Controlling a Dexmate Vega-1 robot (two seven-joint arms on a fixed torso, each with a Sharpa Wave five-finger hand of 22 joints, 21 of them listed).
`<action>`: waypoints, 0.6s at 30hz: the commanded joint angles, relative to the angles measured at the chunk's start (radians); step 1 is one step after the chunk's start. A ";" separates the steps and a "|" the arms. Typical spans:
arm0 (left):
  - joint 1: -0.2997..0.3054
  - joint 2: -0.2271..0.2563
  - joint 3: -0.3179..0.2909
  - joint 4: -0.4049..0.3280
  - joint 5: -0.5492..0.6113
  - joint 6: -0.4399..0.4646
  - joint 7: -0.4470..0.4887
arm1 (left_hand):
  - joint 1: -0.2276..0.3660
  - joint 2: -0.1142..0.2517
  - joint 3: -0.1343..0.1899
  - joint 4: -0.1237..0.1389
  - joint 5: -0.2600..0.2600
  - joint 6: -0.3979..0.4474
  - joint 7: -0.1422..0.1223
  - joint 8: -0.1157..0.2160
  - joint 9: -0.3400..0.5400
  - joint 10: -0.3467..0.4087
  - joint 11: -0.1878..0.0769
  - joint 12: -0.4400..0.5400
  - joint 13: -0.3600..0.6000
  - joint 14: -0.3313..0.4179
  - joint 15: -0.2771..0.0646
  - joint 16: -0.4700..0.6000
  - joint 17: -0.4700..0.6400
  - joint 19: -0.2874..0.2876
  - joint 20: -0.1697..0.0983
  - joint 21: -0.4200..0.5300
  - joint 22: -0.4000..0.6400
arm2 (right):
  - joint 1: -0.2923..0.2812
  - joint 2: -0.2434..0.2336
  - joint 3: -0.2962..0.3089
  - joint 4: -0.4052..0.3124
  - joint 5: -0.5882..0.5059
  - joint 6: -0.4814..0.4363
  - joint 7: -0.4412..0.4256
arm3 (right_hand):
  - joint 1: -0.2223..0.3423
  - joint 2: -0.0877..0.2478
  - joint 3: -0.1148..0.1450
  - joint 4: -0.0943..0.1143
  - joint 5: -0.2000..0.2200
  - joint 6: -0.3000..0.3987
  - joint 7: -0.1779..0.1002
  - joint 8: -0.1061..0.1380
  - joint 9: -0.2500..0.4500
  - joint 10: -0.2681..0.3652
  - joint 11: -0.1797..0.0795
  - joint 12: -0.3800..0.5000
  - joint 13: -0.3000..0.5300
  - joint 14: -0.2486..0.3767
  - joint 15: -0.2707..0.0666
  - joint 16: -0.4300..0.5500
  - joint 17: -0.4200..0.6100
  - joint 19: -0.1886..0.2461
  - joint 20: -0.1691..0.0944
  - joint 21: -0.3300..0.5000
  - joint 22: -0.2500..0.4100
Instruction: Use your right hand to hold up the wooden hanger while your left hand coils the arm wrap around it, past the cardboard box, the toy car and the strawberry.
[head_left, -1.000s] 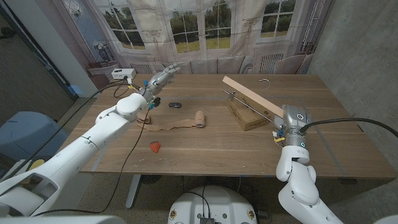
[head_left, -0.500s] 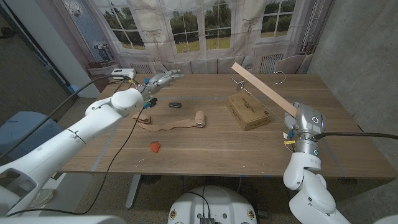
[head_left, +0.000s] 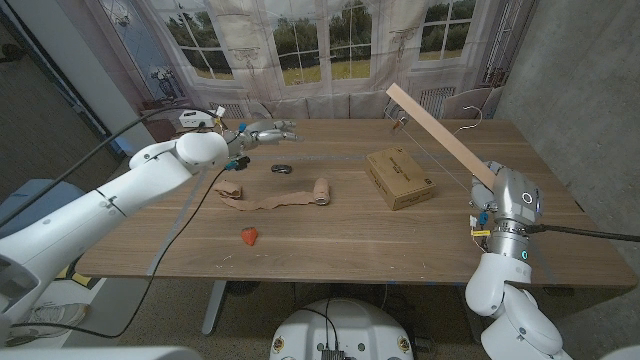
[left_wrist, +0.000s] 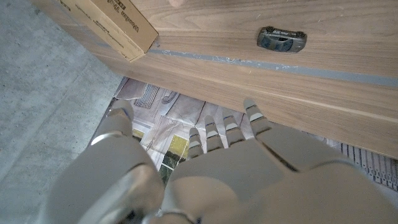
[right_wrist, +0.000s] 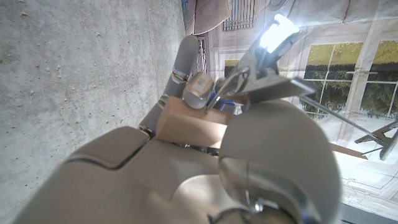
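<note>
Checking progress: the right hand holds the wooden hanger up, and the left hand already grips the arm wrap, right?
Not quite. The right hand holds the wooden hanger up, but the left hand is open in the air; the arm wrap lies on the table, as the head view shows.

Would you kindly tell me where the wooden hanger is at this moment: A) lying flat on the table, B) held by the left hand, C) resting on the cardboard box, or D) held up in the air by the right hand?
D: the wooden hanger slants above the table, gripped by the right hand.

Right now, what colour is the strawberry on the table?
Red; the strawberry shows best in the head view.
</note>
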 joint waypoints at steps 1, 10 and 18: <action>-0.091 0.040 0.081 -0.074 0.118 0.136 -0.138 | 0.057 -0.019 0.000 -0.002 0.020 0.014 -0.005 0.007 0.005 -0.005 -0.010 0.002 0.005 -0.007 -0.003 -0.004 0.005 0.011 0.000 -0.003 0.003 | -0.018 -0.012 0.012 -0.002 0.041 0.036 -0.079 | -0.073 0.083 0.004 0.005 0.009 -0.007 0.002 0.011 0.013 0.014 -0.009 0.015 0.002 -0.001 -0.010 0.017 0.005 -0.003 -0.082 0.013 -0.002; -0.187 0.008 0.178 -0.081 0.250 0.215 -0.239 | 0.121 -0.046 -0.009 0.000 0.043 0.015 -0.013 0.004 0.006 -0.019 -0.043 -0.004 0.009 -0.023 -0.005 -0.010 0.006 0.016 0.001 -0.006 0.003 | -0.015 -0.012 0.009 0.003 0.054 0.044 -0.099 | -0.075 0.083 0.008 0.007 0.010 -0.009 0.003 0.025 0.031 0.013 -0.008 0.030 0.002 -0.003 -0.010 0.031 0.005 -0.003 -0.084 0.023 -0.009; -0.276 -0.038 0.279 -0.076 0.398 0.263 -0.337 | 0.163 -0.058 -0.016 0.003 0.059 0.019 -0.031 0.003 0.006 -0.011 -0.055 -0.001 0.011 -0.035 -0.015 -0.013 0.005 0.024 -0.010 -0.006 0.002 | -0.014 -0.008 0.006 0.008 0.061 0.045 -0.118 | -0.076 0.083 0.011 0.008 0.011 -0.012 0.003 0.037 0.046 0.012 -0.007 0.044 0.002 -0.004 -0.010 0.043 0.005 -0.005 -0.085 0.033 -0.012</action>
